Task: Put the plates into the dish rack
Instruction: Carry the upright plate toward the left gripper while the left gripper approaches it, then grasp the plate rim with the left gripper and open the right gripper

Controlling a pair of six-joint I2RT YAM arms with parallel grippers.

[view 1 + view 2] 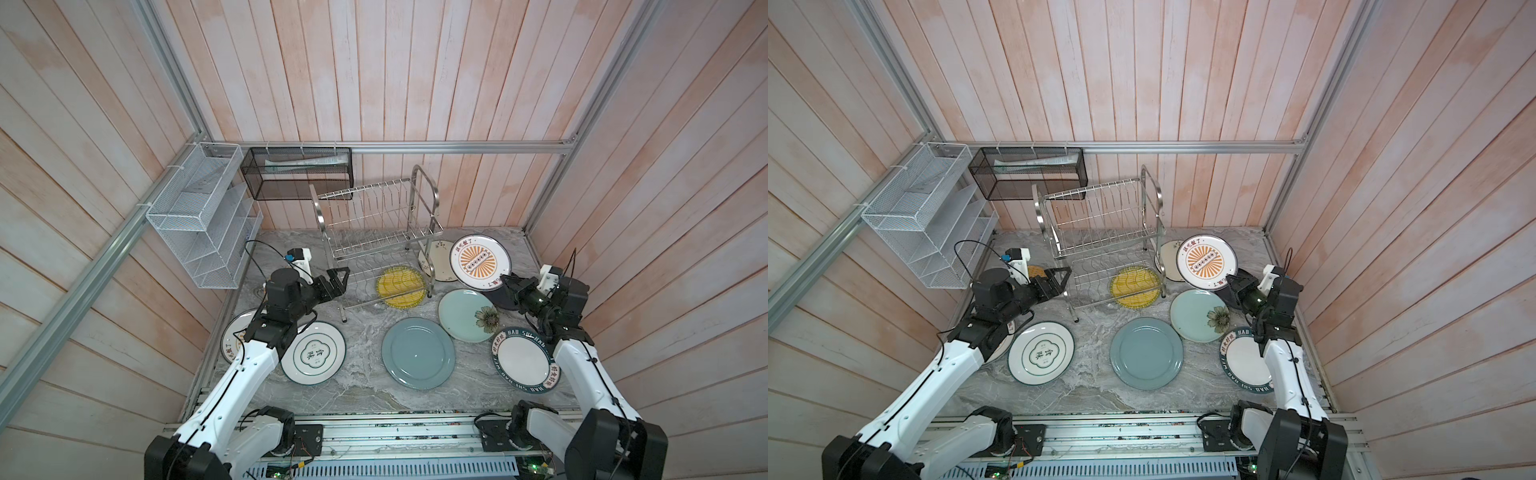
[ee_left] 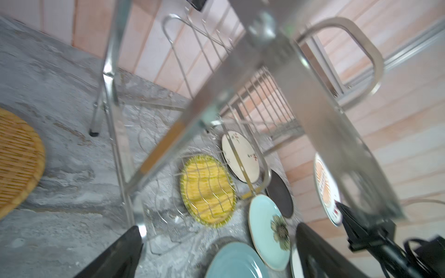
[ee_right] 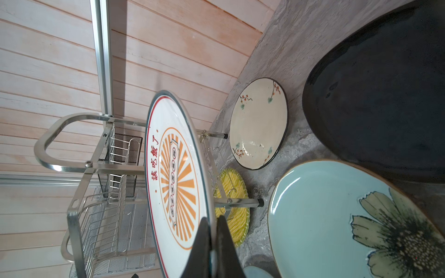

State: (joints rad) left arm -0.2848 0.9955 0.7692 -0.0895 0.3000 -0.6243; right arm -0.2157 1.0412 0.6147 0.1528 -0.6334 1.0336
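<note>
Right gripper [image 3: 213,217] pinching sunburst plate [image 3: 178,173], red lettering [image 3: 154,158] 該吃飯了

Top views look down from overhead; both wrist cameras look closely toward the dish rack [image 3: 108,170].

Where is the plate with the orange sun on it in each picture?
In a top view: the sunburst plate is right of the dish rack, held at its rim by the right gripper.
In a top view: same place, right of the rack.
Left wrist: partly behind a blurred rack bar.
Right wrist: close up, clamped at its rim.
Shared landmark: the yellow woven plate under the rack.
</note>
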